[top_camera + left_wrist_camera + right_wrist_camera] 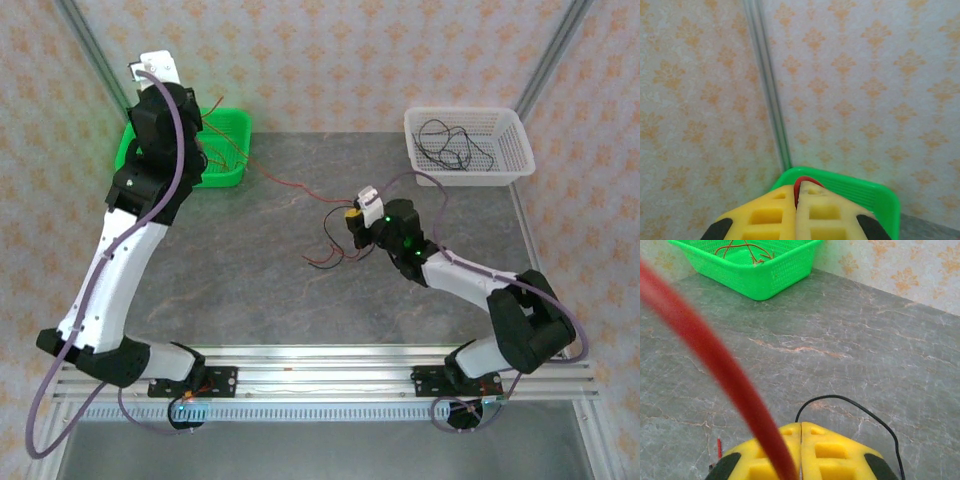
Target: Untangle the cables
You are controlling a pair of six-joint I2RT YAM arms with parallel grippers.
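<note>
Two closed pairs: left fingers (pixel 765 217) clamp red wire, right fingers (pixel 830 450) do not.

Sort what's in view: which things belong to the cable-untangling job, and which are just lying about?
Part of the job:
- red wires
- black wires
- green basket, holding red strands
- white basket, holding black strands
- left end effector, shut with red wire between its tips
- right end effector, shut

Just there:
- purple arm cables
- mounting rail
- patterned wall

The right gripper (pixel 801 427) is closed, its yellow fingers (pixel 832 452) pressed together. A blurred red wire (pixel 715 360) sweeps from far left down over them. A black wire (pixel 860 409) arcs rightward from their tips.
</note>
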